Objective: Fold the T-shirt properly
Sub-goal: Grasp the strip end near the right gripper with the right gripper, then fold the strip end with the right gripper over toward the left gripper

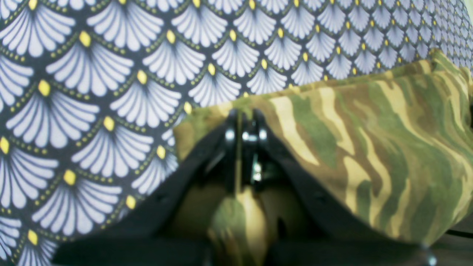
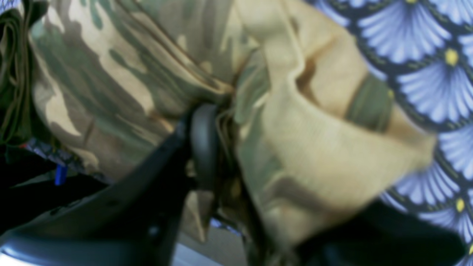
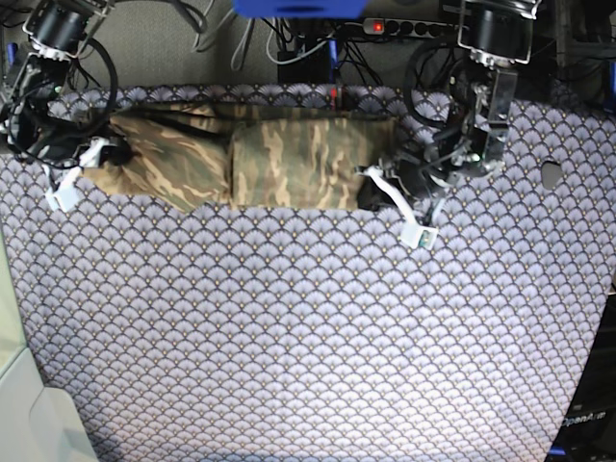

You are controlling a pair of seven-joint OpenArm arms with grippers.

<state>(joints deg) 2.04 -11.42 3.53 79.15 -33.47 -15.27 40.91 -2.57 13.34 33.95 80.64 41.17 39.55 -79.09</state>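
The camouflage T-shirt [image 3: 260,159] lies as a long folded band along the table's far edge. At its right end in the base view, my left gripper [image 3: 373,185] is shut on its edge. The left wrist view shows a thin fold of cloth pinched between the black fingers [image 1: 242,125], with the T-shirt [image 1: 369,147] spreading to the right. At the band's left end, my right gripper [image 3: 101,154] holds the other end. In the right wrist view, bunched T-shirt cloth [image 2: 314,155] gathers against the black finger pad [image 2: 203,140]. The other finger is hidden by cloth.
A purple-grey fan-scale cloth [image 3: 308,337] covers the whole table. Cables and a power strip [image 3: 414,27] run behind the far edge. A small hole [image 3: 551,175] shows in the cloth at right. A white box [image 3: 29,414] sits at the front left corner.
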